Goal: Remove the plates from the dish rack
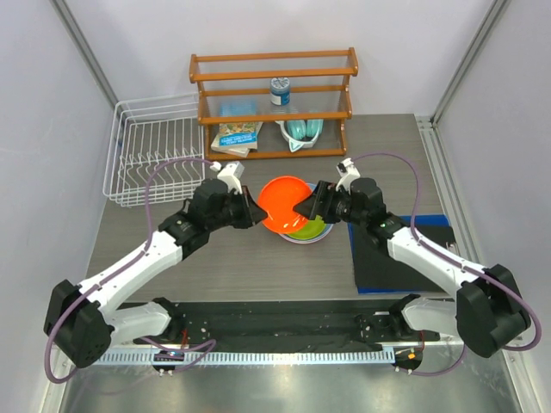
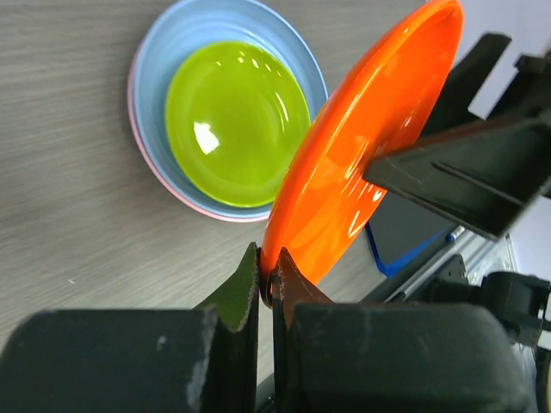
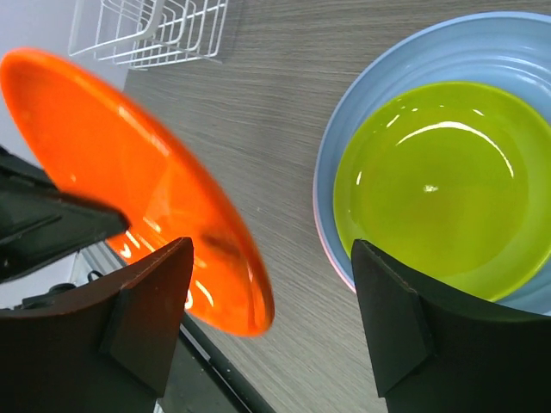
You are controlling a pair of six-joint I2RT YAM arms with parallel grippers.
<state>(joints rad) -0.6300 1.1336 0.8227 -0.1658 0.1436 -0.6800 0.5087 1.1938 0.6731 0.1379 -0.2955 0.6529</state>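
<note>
The left gripper point(image 2: 269, 280) is clamping its two fingers together on the rim of the orange plate point(image 2: 362, 146), holding it fairly flat, face up, above the surface point(image 1: 258, 267). From that gripper the plate is reaching away and to the right, its long line running from the pinched rim toward the right gripper point(image 1: 312, 205). The stack it probably belongs on is lying ahead and left of the pinch: the green plate point(image 2: 234, 120) is nesting in the blue plate point(image 2: 172, 43), with a sliver of the pink plate point(image 2: 207, 211) showing underneath.

The right gripper is standing with its jaws wide apart, gripping nothing. The orange plate's free edge is passing just in front of one of its fingers point(image 3: 146, 318), and the stack is sitting under the other. Both arms are about equally near the plate, but only the left is gripping it.

The next move looks to depend on the right gripper closing on the plate's free rim and the left letting go.

The right wrist view is showing the gap between the free rim and the stack, which the overhead view hides. The overhead view is showing the dish rack point(image 1: 155, 151), well behind the left gripper, with no plates visible in it.
</note>
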